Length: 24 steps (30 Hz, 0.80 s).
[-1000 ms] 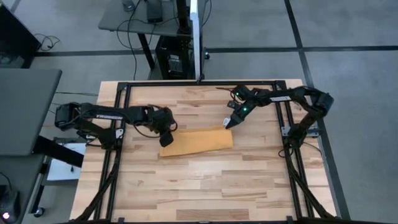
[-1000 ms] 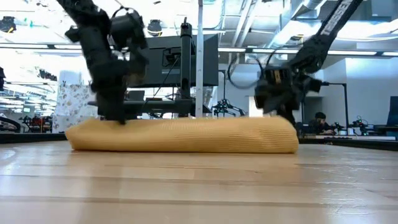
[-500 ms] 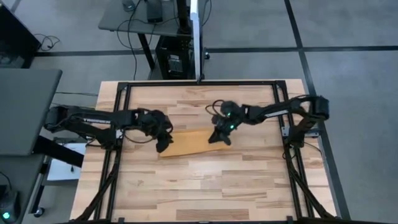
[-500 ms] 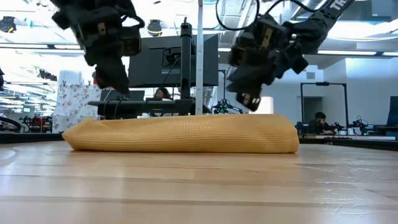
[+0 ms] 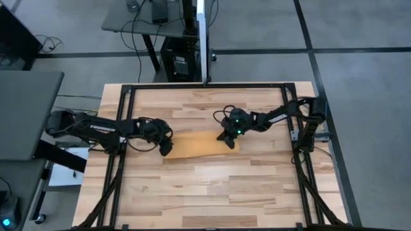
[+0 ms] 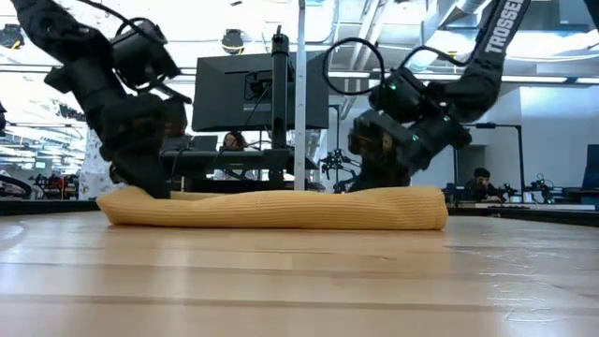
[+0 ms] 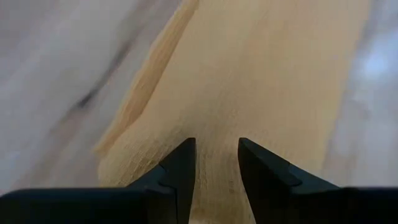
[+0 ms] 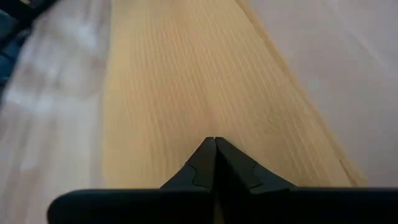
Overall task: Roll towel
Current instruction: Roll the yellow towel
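A: Where is the towel (image 5: 200, 144) seen, and in what form?

B: It is seen near the middle of the wooden surface (image 5: 205, 192), as a long, narrow mustard-orange band, folded flat. In the low view (image 6: 281, 208) it is shown as a low bundle with rounded ends. The ribbed weave is seen in both wrist views (image 7: 261, 81) (image 8: 186, 81).

A: How are the arms posed?

B: The left arm is stretched low from the left edge of the surface, and the left gripper (image 5: 166, 147) is set down on the towel's left end. Its jaws are held a little apart, with cloth seen in the gap between them (image 7: 216, 168); whether the cloth is clamped cannot be told. The right arm is bent inward from the right side, and the right gripper (image 5: 228, 139) is pressed on the towel's right end. Its jaws are closed together, tip against tip (image 8: 214, 155), and nothing is seen between them.

A: Can any writing be read?

B: "TROSSEN" is printed in white on the right arm in the low view (image 6: 496, 23). White lettering is also seen on the left arm from above, and it also reads "TROSSEN".

A: What about edges and free room?

B: The surface is bordered by a black frame (image 5: 205, 85). Wide bare wood is left in front of the towel, and a narrower strip behind it.
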Motion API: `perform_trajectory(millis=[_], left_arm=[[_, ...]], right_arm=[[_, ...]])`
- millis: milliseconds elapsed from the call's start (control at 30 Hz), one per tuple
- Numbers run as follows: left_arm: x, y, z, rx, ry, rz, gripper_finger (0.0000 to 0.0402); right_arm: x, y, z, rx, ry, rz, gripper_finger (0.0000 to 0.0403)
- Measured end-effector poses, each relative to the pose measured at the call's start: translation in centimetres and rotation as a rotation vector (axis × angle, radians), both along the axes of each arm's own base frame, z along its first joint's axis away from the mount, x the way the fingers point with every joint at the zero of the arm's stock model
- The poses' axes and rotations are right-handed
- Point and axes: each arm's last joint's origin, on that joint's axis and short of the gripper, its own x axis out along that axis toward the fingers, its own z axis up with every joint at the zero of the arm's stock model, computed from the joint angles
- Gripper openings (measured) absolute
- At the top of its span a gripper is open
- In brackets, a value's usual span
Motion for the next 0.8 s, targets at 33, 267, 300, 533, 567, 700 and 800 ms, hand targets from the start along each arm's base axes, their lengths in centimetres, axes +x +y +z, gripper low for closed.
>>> perform_trajectory(millis=[33, 267, 300, 533, 567, 700, 800], left_arm=[[-0.1, 0.2, -0.1, 0.012, 0.006, 0.0, 0.0106], [-0.6, 3.1, 0.1, 0.072, -0.011, 0.082, 0.0106], [-0.7, 3.4, 0.1, 0.08, -0.008, 0.09, 0.0106], [-1.0, 5.4, 1.5, 0.076, -0.019, 0.151, 0.0106], [-0.8, 5.6, 2.2, 0.075, -0.033, 0.14, 0.0106], [0.1, 5.8, 4.7, 0.06, -0.049, 0.097, 0.0106], [0.9, 5.6, 5.8, 0.043, -0.132, 0.036, 0.0106]], right_arm=[[-0.2, -0.3, -0.1, -0.008, -0.003, -0.013, 0.0], [-0.6, -1.5, 0.0, -0.012, -0.01, -0.054, 0.0], [-0.7, -1.7, 0.0, -0.011, -0.011, -0.062, 0.0], [-1.3, -2.8, 1.5, 0.067, -0.06, -0.04, 0.0], [-1.5, -2.9, 2.2, 0.066, -0.079, -0.037, 0.0], [-1.9, -2.7, 5.4, 0.066, -0.177, -0.05, 0.0], [-1.2, -0.7, 6.4, 0.022, -0.202, -0.039, 0.0]])
